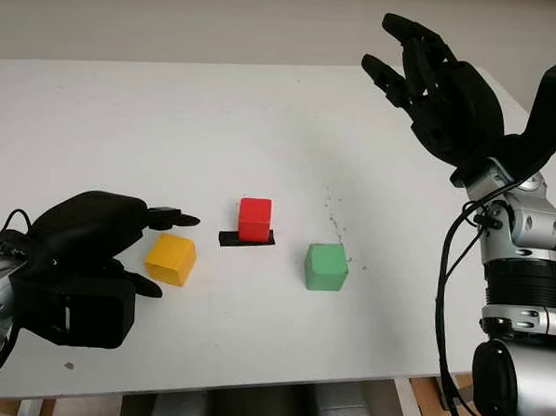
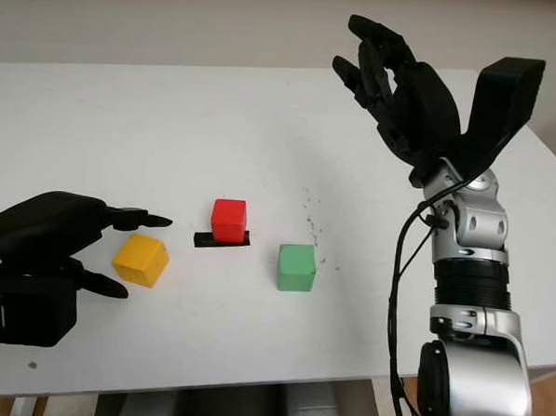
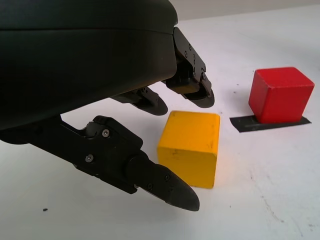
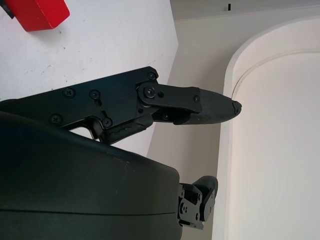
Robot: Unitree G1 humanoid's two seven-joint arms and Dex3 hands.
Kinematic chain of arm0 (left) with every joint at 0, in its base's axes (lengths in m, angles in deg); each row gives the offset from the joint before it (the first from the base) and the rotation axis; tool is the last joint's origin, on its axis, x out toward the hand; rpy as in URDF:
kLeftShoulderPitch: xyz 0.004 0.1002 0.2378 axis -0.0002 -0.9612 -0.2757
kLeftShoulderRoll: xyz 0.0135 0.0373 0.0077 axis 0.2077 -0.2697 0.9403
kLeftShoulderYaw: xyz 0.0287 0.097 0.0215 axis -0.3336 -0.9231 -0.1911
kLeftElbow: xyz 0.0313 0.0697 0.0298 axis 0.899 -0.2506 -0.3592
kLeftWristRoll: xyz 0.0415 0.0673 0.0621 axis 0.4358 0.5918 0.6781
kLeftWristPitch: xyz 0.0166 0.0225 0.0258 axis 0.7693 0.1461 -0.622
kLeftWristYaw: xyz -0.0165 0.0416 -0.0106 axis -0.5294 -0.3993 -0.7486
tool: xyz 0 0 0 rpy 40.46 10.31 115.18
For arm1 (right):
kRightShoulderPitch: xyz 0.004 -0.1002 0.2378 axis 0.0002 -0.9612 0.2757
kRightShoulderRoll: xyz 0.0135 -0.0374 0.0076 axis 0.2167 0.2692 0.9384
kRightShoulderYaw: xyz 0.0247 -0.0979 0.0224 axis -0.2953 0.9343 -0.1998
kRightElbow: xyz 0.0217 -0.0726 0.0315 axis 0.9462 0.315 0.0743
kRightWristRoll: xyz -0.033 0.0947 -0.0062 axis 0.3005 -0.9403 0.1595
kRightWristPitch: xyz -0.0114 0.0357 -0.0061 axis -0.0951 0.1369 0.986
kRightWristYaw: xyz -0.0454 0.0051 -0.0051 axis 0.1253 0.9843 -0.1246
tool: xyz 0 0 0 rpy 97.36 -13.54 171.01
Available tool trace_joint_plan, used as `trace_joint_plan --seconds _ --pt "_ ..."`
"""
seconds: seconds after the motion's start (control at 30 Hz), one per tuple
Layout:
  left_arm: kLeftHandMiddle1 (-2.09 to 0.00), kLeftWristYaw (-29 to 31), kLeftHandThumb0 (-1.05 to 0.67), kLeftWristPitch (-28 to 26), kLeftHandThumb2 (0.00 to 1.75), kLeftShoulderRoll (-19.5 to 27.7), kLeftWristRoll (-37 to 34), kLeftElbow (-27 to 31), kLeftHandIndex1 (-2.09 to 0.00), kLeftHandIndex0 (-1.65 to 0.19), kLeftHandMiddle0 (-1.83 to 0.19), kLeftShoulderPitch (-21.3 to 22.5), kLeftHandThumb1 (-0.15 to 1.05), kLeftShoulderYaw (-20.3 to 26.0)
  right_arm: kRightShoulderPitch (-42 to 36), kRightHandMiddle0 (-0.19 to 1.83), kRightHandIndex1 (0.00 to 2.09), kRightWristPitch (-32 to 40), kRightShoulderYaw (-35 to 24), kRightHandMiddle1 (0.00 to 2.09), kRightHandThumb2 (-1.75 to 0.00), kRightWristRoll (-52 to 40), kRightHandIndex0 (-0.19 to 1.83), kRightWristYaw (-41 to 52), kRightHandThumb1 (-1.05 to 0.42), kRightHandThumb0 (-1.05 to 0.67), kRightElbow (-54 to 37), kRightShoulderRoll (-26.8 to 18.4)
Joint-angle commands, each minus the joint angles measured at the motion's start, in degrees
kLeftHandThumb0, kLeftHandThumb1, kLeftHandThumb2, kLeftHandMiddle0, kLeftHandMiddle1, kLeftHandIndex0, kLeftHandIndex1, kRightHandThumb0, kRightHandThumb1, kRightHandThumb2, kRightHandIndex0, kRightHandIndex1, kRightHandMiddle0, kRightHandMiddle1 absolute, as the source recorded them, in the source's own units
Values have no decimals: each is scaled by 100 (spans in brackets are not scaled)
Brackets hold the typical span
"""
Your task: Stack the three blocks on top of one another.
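Left robot hand [image 1: 117,246] open, seemingly just clear of yellow block [image 1: 171,258].

Both arms are silver-jointed with black cables, ending in matte black, screw-studded three-fingered shells.

White table [image 1: 218,112] — plain pale wall [image 1: 176,16] behind.

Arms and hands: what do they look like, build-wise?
Both hands, left and right, have matte black shells and three jointed black fingers with visible screw heads. The right forearm is silver metal with a ribbed black band and black cables alongside. The left wrist shows silver with a black cable.
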Motion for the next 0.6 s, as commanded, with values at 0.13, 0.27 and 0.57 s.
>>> trace_joint_plan --seconds 0.13,0.27,0.57 --pt "-19 -169 -51 186 5 -167 -90 -152 -26 -43 -55 -45 79 -20 -58 -19 18 -69 -2 70 -51 45 15 9 -105 -68 -142 0" --pt "-77 -322 -44 362 6 -235 -31 -268 -52 -34 -32 -70 80 -38 -75 -19 19 -91 -4 70 -51 55 15 8 -105 -68 -142 2" --pt "-201 -792 -17 805 6 -354 157 -534 -119 -41 -36 -67 95 -99 -140 -19 19 -65 0 66 -53 56 13 42 -105 -67 -210 -26"
